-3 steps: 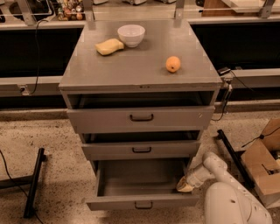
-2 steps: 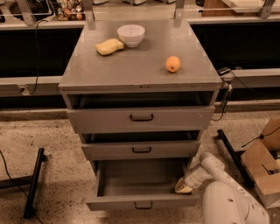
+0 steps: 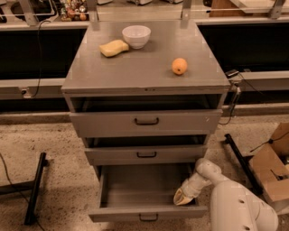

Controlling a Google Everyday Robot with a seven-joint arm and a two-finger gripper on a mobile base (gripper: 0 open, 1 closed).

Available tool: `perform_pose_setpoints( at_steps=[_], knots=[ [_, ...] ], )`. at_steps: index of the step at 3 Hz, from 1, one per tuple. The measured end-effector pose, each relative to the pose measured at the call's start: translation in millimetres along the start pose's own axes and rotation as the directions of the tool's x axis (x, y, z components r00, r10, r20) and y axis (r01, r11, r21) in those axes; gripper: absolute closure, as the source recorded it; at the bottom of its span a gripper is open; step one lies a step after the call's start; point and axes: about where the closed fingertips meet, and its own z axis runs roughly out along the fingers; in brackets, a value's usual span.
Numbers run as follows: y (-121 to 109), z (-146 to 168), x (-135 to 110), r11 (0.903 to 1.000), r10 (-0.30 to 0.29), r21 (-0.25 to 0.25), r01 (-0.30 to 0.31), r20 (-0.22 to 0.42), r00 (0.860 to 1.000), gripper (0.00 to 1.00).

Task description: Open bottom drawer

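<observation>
The bottom drawer [image 3: 144, 191] sits at the foot of the cabinet [image 3: 135, 74], drawn well out. The gripper [image 3: 183, 197] rests inside its right front corner; whether it grips, I cannot tell. Any further pull should run straight outward and level, so the drawer doesn't twist.

Readable text: none that I can make out anywhere in view.
Cabinet top [image 3: 135, 67]: plain grey, no lettering.
Bottom drawer [image 3: 117, 213]: bare grey front panel, no label or number.
Cardboard box [image 3: 271, 171]: brown faces, no print I can read.
Back shelf clutter [image 3: 72, 10]: small coloured items, perhaps labelled, but too small to tell.
My gripper [image 3: 183, 197]: inside the open Bottom drawer, at its right side near the front panel; no mark on it that I can read.
My arm casing [image 3: 239, 207]: white, no legible logo or number.
</observation>
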Motion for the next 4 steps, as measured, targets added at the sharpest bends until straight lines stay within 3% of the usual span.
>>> perform_pose_setpoints(
  at_steps=[1,2,3,4],
  knots=[
    [0.0,0.0,0.0,1.0,0.0,0.0,0.0,0.0,1.0,1.0],
    [30.0,6.8,-1.4,0.9984,-0.016,-0.055,0.016,-0.009,1.0,1.0],
    [33.3,6.8,-1.5,0.9981,-0.018,-0.059,0.017,-0.01,1.0,1.0],
    [51.5,7.9,-4.8,0.9964,-0.031,-0.079,0.029,-0.028,0.999,1.0]
  ],
)
